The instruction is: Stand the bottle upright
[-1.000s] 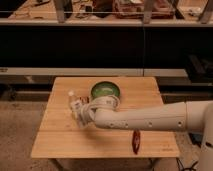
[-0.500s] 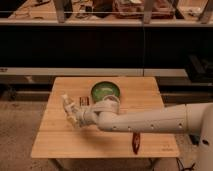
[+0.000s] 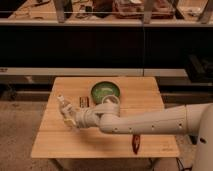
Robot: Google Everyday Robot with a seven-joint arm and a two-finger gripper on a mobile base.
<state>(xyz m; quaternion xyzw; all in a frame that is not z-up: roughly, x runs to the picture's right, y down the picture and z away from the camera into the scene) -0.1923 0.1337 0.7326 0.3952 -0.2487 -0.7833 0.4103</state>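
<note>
A robot arm (image 3: 145, 125) reaches in from 3 o'clock across a wooden table (image 3: 150, 100), its gripper (image 3: 67, 114) out over the table's 9 o'clock side. The jaws are clenched on the bottle (image 3: 63, 105), a small pale one with a white cap. It stands close to upright in the grip, cap uppermost and leaning slightly toward 11 o'clock. Whether its base touches the tabletop cannot be told.

A green bowl (image 3: 105, 92) sits at the table's 12 o'clock, near the far edge. A flat dark bar (image 3: 84, 101) lies just beside the bowl at its 8 o'clock, between bowl and bottle, apart from the bottle. The arm's wrist crosses just in front of the bowl. A small red object (image 3: 135, 143) lies at the table's 5 o'clock, close to the near edge and just under the forearm. Behind the table, at 12 o'clock, runs a long dark workbench (image 3: 100, 47) with cluttered shelves on top.
</note>
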